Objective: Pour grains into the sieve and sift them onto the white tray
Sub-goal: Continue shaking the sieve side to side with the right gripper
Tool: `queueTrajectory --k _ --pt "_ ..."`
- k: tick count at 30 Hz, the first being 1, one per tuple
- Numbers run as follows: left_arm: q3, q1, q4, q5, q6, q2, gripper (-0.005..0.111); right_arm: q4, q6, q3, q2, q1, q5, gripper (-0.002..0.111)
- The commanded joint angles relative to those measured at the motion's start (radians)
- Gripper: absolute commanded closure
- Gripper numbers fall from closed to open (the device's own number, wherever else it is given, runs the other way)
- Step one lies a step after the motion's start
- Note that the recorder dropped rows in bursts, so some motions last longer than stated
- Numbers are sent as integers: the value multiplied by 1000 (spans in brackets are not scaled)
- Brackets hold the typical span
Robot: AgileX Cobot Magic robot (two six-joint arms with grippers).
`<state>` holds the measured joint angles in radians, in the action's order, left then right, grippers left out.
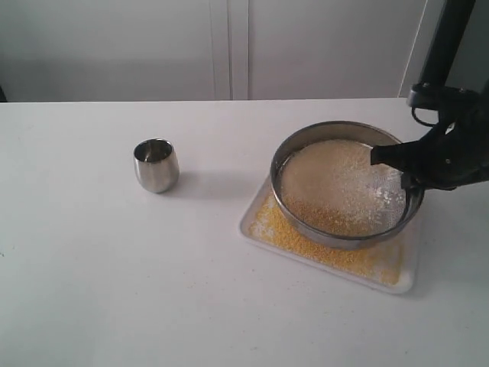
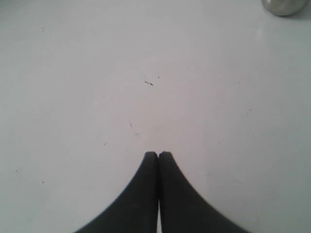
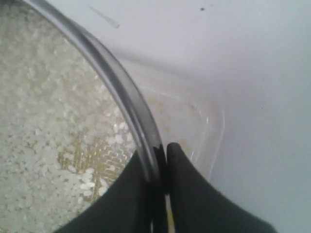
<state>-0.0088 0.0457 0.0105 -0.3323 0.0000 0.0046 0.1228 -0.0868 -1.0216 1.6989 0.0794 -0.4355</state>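
Note:
The round steel sieve (image 1: 336, 237) is held tilted over the white tray (image 1: 409, 284), its left side low. My right gripper (image 1: 403, 173) is shut on the sieve's right rim (image 3: 116, 92), one finger inside and one outside. Pale whitish grains (image 1: 348, 180) lie on the mesh, with yellow ones along its low front edge (image 1: 317, 215). Yellow grains (image 1: 267, 222) cover the tray under and around the sieve. My left gripper (image 2: 158, 154) is shut and empty above bare table; it is out of the exterior view.
A small steel cup (image 1: 157, 165) stands upright on the white table (image 1: 114, 290), left of the tray; its edge shows in the left wrist view (image 2: 286, 6). The right arm's dark body (image 1: 458, 145) hangs over the table's right side.

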Motion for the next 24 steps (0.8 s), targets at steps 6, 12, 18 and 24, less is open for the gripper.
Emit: queueTrajectory --k 6,12,18,24 --pt "9 4 -11 -4 0 -5 107 -95 -73 -13 -12 -18 -31 108" --pt "9 4 -11 -4 0 -5 107 2 -70 -20 37 42 68 108" --pt "9 4 -11 -4 0 -5 107 -44 -74 -8 -24 -12 -1 108" --pt "9 4 -11 -4 0 -5 107 30 -48 -45 45 44 -19 108"
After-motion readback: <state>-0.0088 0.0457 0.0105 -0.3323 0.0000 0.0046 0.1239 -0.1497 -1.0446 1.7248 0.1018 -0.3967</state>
